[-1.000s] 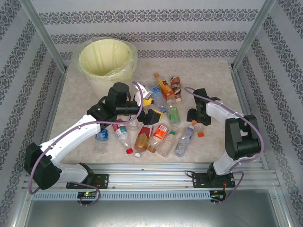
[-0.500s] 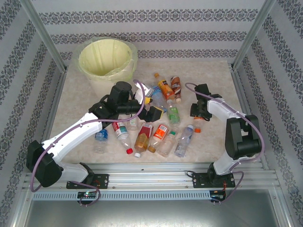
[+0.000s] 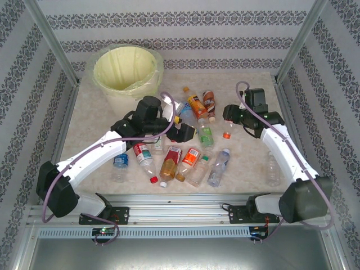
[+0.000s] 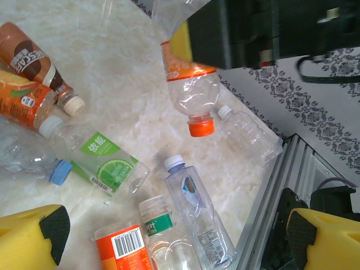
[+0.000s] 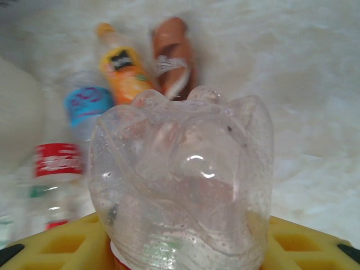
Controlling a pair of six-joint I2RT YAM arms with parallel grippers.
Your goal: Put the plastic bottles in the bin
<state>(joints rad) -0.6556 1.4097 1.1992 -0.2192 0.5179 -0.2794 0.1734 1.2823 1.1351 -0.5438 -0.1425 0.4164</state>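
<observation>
Overhead, right gripper [image 3: 229, 119] has shifted farther back, clamping an orange-capped bottle [image 3: 227, 130] cap-down — well apart from the bin [image 3: 112, 93]. Left wrist: left gripper [image 4: 177, 233] gapes wide above loose bottles [image 4: 107, 163]. Right wrist: yellow pads [image 5: 304, 242] pinch that bottle's base.

My left arm [image 3: 95, 154] reaches from its near-left base toward the middle of the table. The left gripper [image 3: 183, 128] is spread wide, its yellow pads [image 4: 28, 239] well apart and holding nothing. My right arm [image 3: 284, 149] stretches far and angles left, with the right gripper [image 3: 229, 117] clamped on a clear bottle [image 3: 226, 129] that hangs cap down.
</observation>
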